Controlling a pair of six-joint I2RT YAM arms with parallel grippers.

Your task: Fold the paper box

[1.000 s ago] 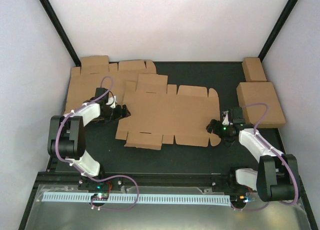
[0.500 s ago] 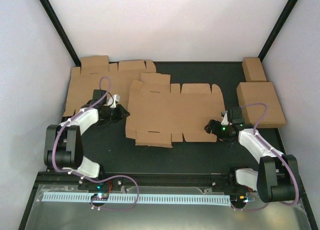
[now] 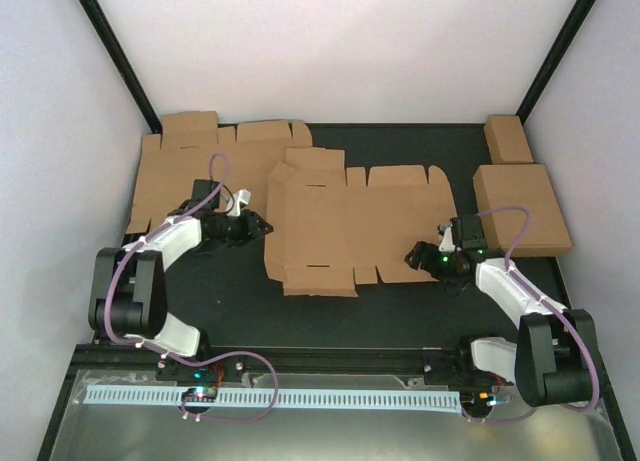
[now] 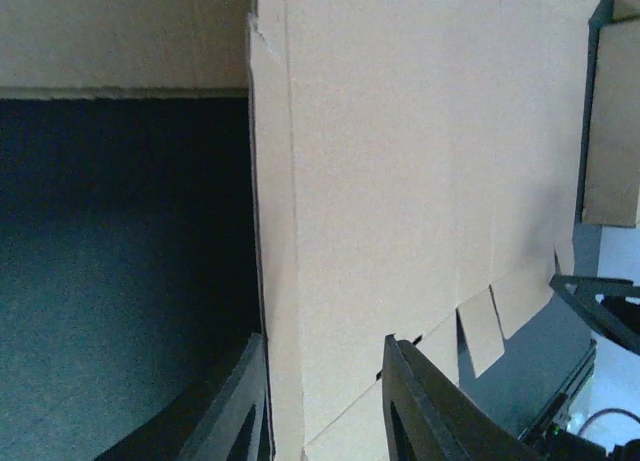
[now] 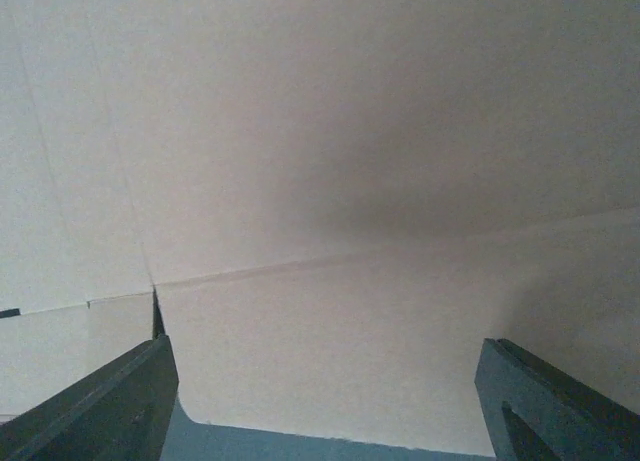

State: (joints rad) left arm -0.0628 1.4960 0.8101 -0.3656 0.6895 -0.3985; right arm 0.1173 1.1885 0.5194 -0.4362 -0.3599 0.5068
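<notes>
Black tabletop (image 3: 230, 296) carries the paper box (image 3: 350, 231). The left gripper (image 3: 260, 224) is part open by its left edge; the right gripper (image 3: 414, 253) gapes alongside.

Paper box (image 3: 350, 226) plain brown; table (image 3: 400, 311) black.

paper box (image 3: 350, 226): matt brown cardboard, smooth | table (image 3: 330, 311): dark, matt, finely grained

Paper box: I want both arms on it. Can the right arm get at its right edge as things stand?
Probably yes: the right gripper stands open at the right edge of the paper box, with nothing between them.
</notes>
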